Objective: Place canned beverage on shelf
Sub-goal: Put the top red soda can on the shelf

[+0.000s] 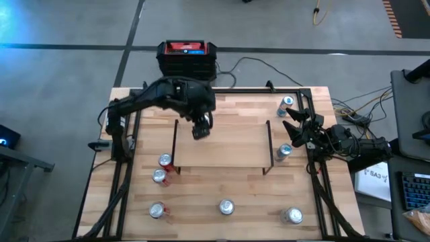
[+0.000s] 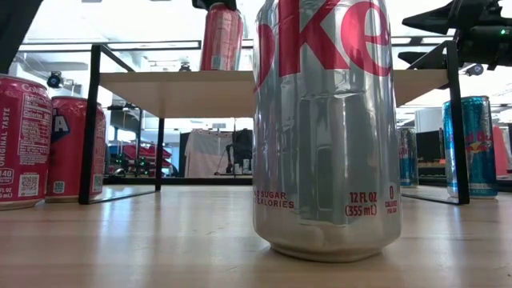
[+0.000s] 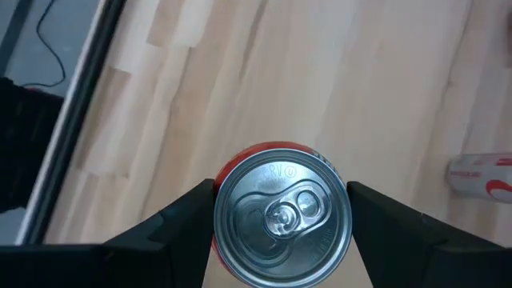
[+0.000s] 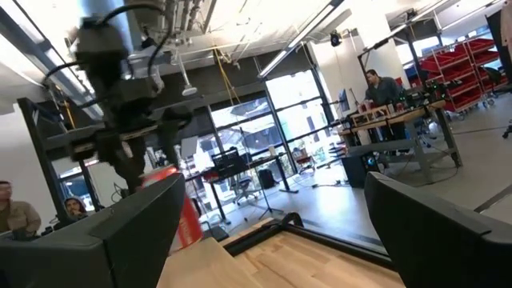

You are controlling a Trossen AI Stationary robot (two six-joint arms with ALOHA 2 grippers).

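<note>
Eight cans show from above. One is the red can (image 1: pixel 200 130) clamped in the left tool (image 1: pixel 201 129), which holds it over the left rear part of the shelf (image 1: pixel 228 158); in the low view its base sits at the board's top surface, though whether it rests there cannot be told. Two red cans (image 1: pixel 162 169) stand together on the desk (image 1: pixel 201 215) just off the shelf's left front leg. Three silver cans are spread along the front edge: one at the left (image 1: pixel 157 210), one in the middle (image 1: pixel 226 207), one at the right (image 1: pixel 292 216). Two blue-and-silver cans stand on the right, one (image 1: pixel 284 151) beside the shelf's right legs and one (image 1: pixel 287 103) at the rear corner.

The right tool (image 1: pixel 295 131) hovers at the desk's right edge between those two, its fingers spread wide with nothing in them.

Writing is legible only from the low camera: the nearest silver can (image 2: pixel 326 128) reads "12 FL OZ (355 mL)", "SUGAR" and "CALORIES" (red letters above, cut off), and a red can (image 2: pixel 22 140) at the left reads "ORIGINAL TASTE". The left wrist camera alone shows the held can's lid and pull tab, with a dark finger (image 3: pixel 180 228) pressed to each side. The right wrist camera looks into the room, where a person stands at a bench. A black-and-red box (image 1: pixel 187 58) sits behind the desk.
</note>
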